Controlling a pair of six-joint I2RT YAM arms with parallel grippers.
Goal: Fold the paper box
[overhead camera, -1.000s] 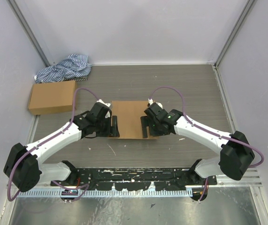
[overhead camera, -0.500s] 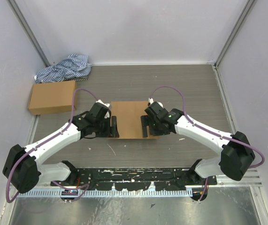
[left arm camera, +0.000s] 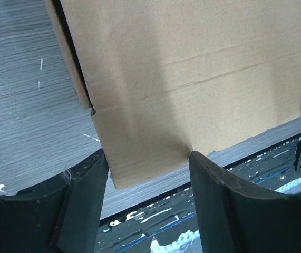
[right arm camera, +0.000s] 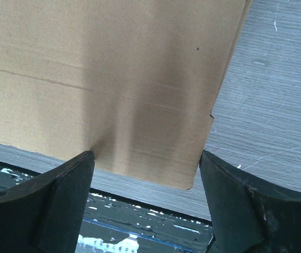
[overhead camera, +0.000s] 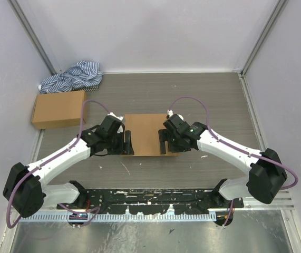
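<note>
Between the spread tips of the left claw (left arm camera: pixel 147 156), a corner of the paper box (left arm camera: pixel 182 63), lying on the desk (left arm camera: pixel 23 105); right claw (right arm camera: pixel 146 155) likewise released, astride another corner

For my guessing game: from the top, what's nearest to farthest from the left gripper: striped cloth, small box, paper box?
From the left gripper:
1. paper box, just beneath it, centre.
2. small box, far left.
3. striped cloth, back-left corner.
</note>
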